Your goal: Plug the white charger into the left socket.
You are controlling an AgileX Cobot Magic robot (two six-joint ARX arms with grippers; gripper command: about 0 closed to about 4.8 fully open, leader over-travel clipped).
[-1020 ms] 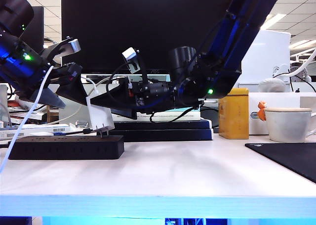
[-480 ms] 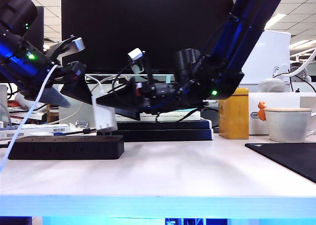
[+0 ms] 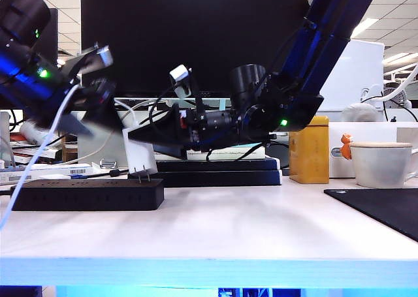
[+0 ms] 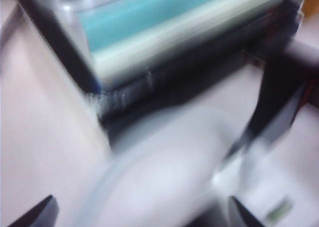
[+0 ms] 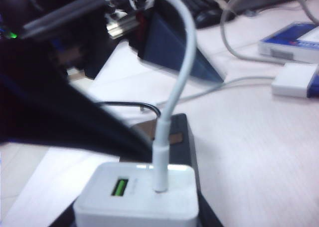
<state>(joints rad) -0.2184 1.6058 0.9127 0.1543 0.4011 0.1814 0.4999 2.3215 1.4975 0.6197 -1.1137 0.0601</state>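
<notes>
2 grippers over left end of table (image 3: 215,225). Right gripper (image 3: 140,135) reaches across from right, clamped on white charger (image 3: 139,157); charger upright, prongs down, just above right end of black power strip (image 3: 88,194), prong tips at its top face; seating in left socket unclear. White cable (image 5: 174,95) rises from charger top. Left gripper (image 3: 98,108) blurred above strip's left part, jaws spread wide, holding nothing. White mug (image 3: 382,163) far right; contents hidden.

Over the near end of the power strip (image 3: 88,194) the way is crowded: the right claw (image 3: 134,135) holds the charger (image 3: 139,158) there, prongs just above the strip, with the open left claw (image 3: 91,117) just beside. The bench (image 3: 248,225) toward the mug (image 3: 382,163) lies free.
</notes>
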